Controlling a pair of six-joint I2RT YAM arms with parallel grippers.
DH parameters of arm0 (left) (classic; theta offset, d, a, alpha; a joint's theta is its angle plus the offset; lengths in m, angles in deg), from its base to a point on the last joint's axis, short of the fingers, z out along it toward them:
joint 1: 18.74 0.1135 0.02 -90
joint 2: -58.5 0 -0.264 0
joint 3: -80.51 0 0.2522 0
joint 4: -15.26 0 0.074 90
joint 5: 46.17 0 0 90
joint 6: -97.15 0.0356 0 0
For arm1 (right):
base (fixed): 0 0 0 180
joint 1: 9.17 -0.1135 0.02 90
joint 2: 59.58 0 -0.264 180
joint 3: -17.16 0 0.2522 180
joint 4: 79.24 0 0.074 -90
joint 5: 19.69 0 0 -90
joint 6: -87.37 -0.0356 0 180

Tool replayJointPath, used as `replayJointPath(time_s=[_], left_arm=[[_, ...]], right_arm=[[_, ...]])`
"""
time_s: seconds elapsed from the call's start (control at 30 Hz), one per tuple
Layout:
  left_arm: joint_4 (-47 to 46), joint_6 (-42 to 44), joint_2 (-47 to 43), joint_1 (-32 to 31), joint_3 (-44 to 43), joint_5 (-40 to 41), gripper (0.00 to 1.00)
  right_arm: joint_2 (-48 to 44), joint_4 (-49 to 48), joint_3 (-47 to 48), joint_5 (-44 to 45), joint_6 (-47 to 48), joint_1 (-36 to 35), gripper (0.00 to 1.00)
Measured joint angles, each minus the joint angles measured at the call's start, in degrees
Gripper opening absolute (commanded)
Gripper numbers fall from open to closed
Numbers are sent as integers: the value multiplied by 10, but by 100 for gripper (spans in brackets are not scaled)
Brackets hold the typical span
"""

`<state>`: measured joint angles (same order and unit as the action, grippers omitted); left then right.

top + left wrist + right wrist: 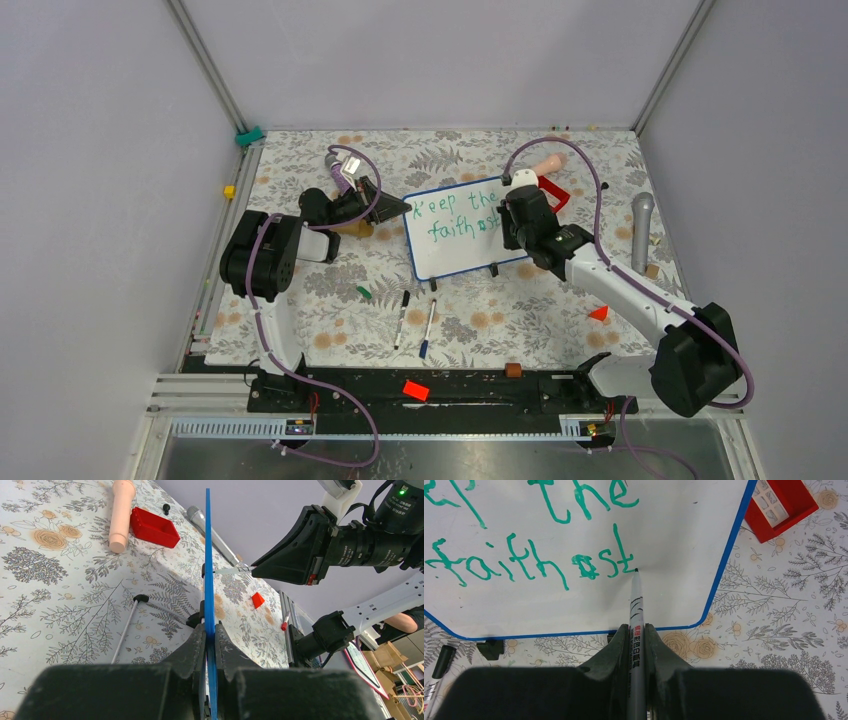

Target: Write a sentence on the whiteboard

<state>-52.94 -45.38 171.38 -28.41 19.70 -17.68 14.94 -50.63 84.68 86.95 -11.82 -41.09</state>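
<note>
The whiteboard (455,240), white with a thin blue rim, stands on the floral table. Green writing (455,218) on it reads "Keep the" over "faith", a scribbled blot, then "st" (616,560). My left gripper (209,635) is shut on the board's left edge, seen edge-on as a blue strip (208,555). My right gripper (636,630) is shut on a white marker (637,610), whose green tip touches the board just right of the "t". In the top view the right gripper (508,222) sits over the board's right end.
Two capped markers (402,317) (428,327) and a green cap (364,293) lie in front of the board. A red tray (553,193) and a tan cylinder (545,165) lie behind it, a microphone (641,230) to the right. Small orange blocks (598,313) lie near the front.
</note>
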Motion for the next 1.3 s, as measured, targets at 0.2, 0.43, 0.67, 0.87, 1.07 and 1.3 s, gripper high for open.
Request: replayJointPath(time_s=[0.2,0.43,0.67,0.87,1.07,1.3], left_arm=[[0,0,0,0,0,0,0],[0,0,0,0,0,0,0],[0,0,0,0,0,0,0],[0,0,0,0,0,0,0],[0,0,0,0,0,0,0],[0,0,0,0,0,0,0]], right_arm=[[0,0,8,2,3,0,0],[-24,3,13,-3,6,1,0],[-26,7,31,-2,9,5,0],[-6,9,36,-2,10,8,0],[15,10,37,-2,10,12,0],[18,11,37,-2,10,13,0]])
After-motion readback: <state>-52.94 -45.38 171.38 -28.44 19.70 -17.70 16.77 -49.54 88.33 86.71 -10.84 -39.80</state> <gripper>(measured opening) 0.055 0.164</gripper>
